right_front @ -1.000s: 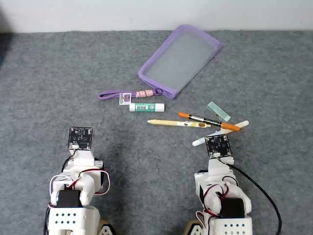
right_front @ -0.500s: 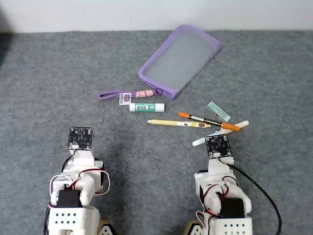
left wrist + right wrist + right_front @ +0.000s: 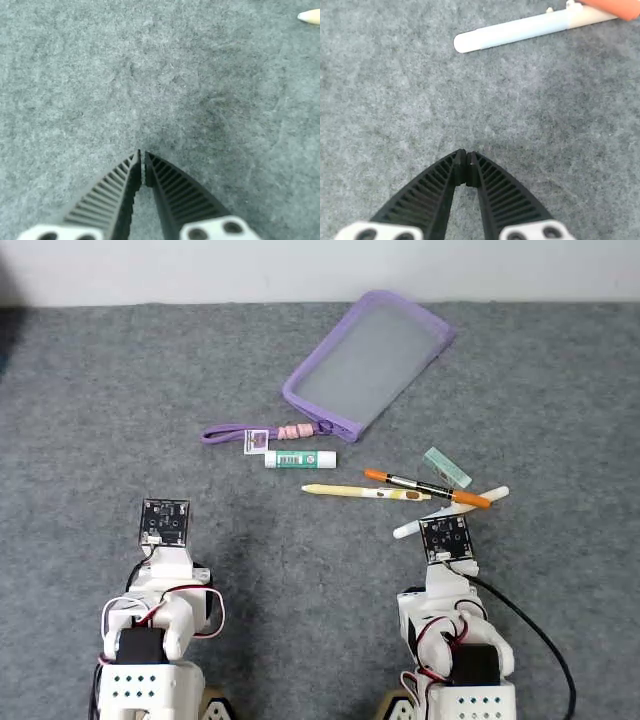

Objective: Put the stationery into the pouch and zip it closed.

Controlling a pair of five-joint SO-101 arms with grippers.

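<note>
Purple mesh pouch (image 3: 370, 365) lies flat on the grey table (image 3: 100, 390), well apart from both arms. The stationery lies between the pouch and the arms: a glue stick (image 3: 300, 458) just beside the pouch's near end, and farther from the pouch a yellow pen (image 3: 365, 491), an orange pen (image 3: 425, 486), a white pen (image 3: 450, 512) and a small teal piece (image 3: 447, 467).

The fingers of the left gripper (image 3: 141, 160) and the right gripper (image 3: 466, 167) are closed on nothing. We judge that no pick has begun.

We advise:
- Open the right fingers before descending.
- Take the orange pen first, since it overlaps the white pen.
- Grip it across its axis, near the middle.
- Check that the pouch is unzipped, which we cannot tell.

Nothing has moved since the earlier frames.
</note>
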